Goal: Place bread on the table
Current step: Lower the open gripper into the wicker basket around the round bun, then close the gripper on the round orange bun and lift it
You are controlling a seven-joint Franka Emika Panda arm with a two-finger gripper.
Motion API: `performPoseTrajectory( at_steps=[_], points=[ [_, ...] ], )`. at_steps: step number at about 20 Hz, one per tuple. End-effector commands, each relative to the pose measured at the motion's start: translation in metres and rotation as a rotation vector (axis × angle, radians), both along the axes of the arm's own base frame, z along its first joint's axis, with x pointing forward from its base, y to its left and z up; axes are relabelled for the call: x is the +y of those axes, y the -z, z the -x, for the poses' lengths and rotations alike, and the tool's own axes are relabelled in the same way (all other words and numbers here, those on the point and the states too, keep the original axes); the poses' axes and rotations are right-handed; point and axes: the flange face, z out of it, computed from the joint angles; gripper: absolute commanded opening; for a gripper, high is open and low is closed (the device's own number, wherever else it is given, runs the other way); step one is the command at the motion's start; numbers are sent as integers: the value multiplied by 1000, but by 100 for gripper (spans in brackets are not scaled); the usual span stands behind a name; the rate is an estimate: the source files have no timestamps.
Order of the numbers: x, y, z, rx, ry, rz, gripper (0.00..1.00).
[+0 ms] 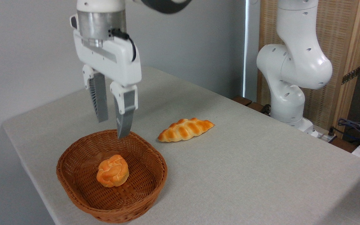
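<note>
Bread sits in the middle of a brown woven wicker basket — small round knotted bun, orange-golden with paler creases, glossy enough that it looks like plastic or foam. It's basically as wide as it is long, so there's no real long axis to speak of; the knotted top faces up and leans a bit toward the camera.

The basket is a shallow rounded bowl with a tight weave and a thicker braided rim, parked near the front left corner of the table. The table has a light grey-beige speckled surface, matte, with rounded edges.

Gripper hangs above the back rim of the basket, pointing straight down, fingers spread apart with nothing between them. The fingers are grey and flat-ish with ribbed inner faces, set on a white blocky body under a metal cuff. Tips are clear of the bun, not touching it.

Off to the right of the basket, on the bare tabletop, lies a long braided loaf with pointed ends, golden with darker ridges, angled diagonally. The white robot arm base stands at the far right edge.
</note>
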Motion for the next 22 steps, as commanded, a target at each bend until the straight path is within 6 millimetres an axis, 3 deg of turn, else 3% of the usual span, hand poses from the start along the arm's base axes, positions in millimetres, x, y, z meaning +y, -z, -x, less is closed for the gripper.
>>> performPoseTrajectory(
  at_steps=[1, 7, 11, 19, 22],
  points=[
    [-2, 41, -4, -73, -27, 24, 100],
    [-13, 66, 1, -49, -7, 24, 100],
    [-15, 69, -1, -74, -3, 25, 100],
    [-48, 112, 2, -79, 55, 30, 100],
    [-50, 125, 2, -114, 70, 22, 100]
  ],
)
